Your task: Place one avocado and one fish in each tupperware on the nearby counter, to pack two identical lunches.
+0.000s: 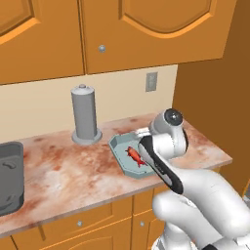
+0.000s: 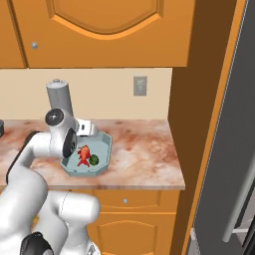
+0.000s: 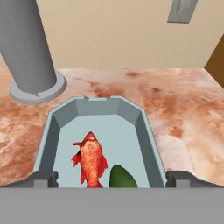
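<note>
A pale blue-grey tupperware [image 1: 118, 151] [image 2: 103, 148] [image 3: 147, 131] stands on the stone counter [image 1: 73, 171] [image 2: 144, 149]. Inside it lie a red-orange fish [image 1: 134, 155] [image 2: 83, 155] [image 3: 91, 159] and, beside it, a dark green avocado [image 2: 93, 159] [image 3: 121, 178]. My gripper [image 3: 113, 180] hangs just above the near end of this tray, open, its fingertips [image 3: 41, 179] spread about as wide as the tray and touching nothing. A second, dark grey tupperware [image 1: 10, 180] sits at the counter's far left; what it holds I cannot make out.
An upright grey cylinder [image 1: 84, 114] [image 2: 59, 97] [image 3: 26, 48] stands behind the blue tray, by the cream wall. Orange wall cabinets [image 1: 97, 34] hang overhead. A tall wooden panel [image 2: 194, 99] ends the counter on the right, with a grey fridge door [image 2: 239, 149] beyond.
</note>
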Motion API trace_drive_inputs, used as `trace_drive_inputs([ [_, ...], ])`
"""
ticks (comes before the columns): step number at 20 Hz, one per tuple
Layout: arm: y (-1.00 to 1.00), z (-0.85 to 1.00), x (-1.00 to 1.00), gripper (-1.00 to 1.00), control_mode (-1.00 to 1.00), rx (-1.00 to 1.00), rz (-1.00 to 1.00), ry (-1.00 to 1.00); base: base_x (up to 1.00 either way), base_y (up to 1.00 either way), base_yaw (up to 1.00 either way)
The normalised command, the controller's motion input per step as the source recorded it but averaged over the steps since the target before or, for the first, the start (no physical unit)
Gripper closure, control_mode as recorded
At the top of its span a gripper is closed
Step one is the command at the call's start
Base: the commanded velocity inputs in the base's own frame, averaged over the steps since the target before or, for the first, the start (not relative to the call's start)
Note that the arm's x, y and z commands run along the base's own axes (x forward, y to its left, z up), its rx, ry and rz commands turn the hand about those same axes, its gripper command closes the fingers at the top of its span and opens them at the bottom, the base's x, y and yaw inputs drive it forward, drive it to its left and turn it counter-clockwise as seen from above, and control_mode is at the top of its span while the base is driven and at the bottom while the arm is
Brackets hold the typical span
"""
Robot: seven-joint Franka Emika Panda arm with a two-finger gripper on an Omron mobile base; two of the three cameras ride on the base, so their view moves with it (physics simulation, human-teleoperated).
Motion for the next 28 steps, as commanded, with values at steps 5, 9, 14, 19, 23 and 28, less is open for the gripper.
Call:
trace_drive_inputs([
  [5, -0.11, 0.32, -0.87, -1.00, -1.00, 0.00, -0.01, -0.25, 0.00, 0.00, 0.00],
  [9, 0.00, 0.01, -0.28, -1.00, 1.00, 0.00, 0.00, -0.02, -0.47, 0.00, 0.00],
  [14, 0.00, 0.00, 0.00, -1.00, 1.00, 0.00, 0.00, 0.00, -1.00, -0.04, -0.10],
  [19, 0.00, 0.00, 0.00, -1.00, 1.00, 0.00, 0.00, 0.00, -1.00, -0.13, -0.20],
  [23, 0.00, 0.00, 0.00, -1.00, 1.00, 0.00, 0.00, 0.00, -1.00, -0.16, -0.22],
  [28, 0.00, 0.00, 0.00, -1.00, 1.00, 0.00, 0.00, 0.00, -1.00, -0.38, -0.24],
])
